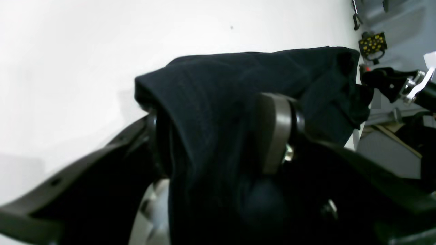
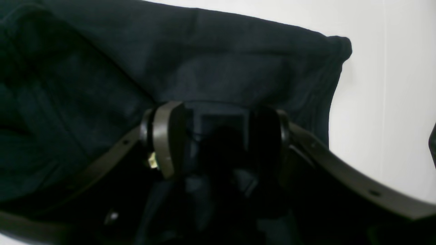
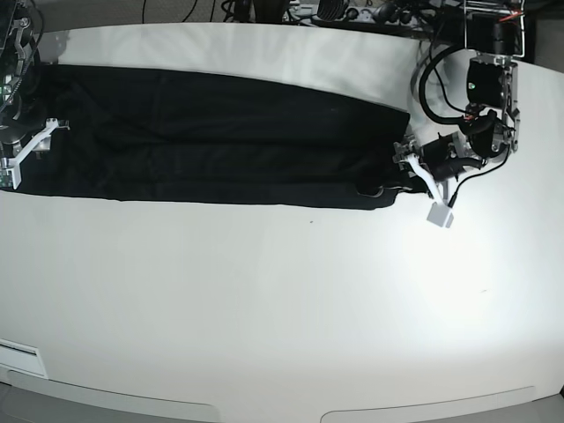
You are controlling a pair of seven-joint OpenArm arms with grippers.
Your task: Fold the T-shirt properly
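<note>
T-shirt (image 3: 211,145) lies as long black band across far part of white table (image 3: 264,300), between both grippers. Left gripper (image 1: 218,136) is part open over bunched cloth at one end; right gripper (image 2: 218,136) is part open over other end. Bare table on near side of both; clutter beyond far edge.

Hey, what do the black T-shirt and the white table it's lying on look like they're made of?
The black short-sleeved T-shirt looks like soft, matte knit cloth, probably cotton or a blend: it creases, drapes and shows no shine. The white table looks like a hard, smooth, slightly glossy surface, perhaps laminate or painted board: it reflects a soft glare and shows no texture.
</note>
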